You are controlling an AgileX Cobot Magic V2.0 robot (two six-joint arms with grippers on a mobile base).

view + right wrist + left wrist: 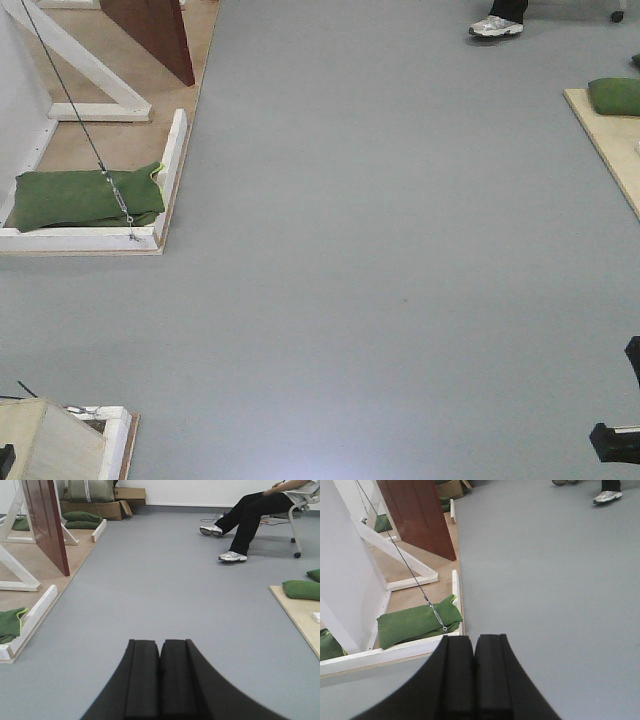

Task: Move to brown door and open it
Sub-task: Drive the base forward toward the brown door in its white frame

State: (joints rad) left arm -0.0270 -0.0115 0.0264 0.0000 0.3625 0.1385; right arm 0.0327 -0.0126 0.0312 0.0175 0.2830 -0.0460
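The brown door (155, 35) stands ajar at the far left on a plywood base (195, 100) with a white wooden frame. It also shows in the left wrist view (417, 515) and in the right wrist view (45, 520). Only its lower part is seen; no handle is in view. My left gripper (473, 642) is shut and empty, held above the grey floor short of the frame's corner. My right gripper (160, 647) is shut and empty, over open floor, well away from the door.
A green sandbag (85, 197) weighs down the white frame (172, 150), with a taut guy wire (65, 95) anchored beside it. A seated person's legs (245, 515) are far right. Another plywood base with a sandbag (612, 95) lies right. A wooden box (60, 440) sits near left.
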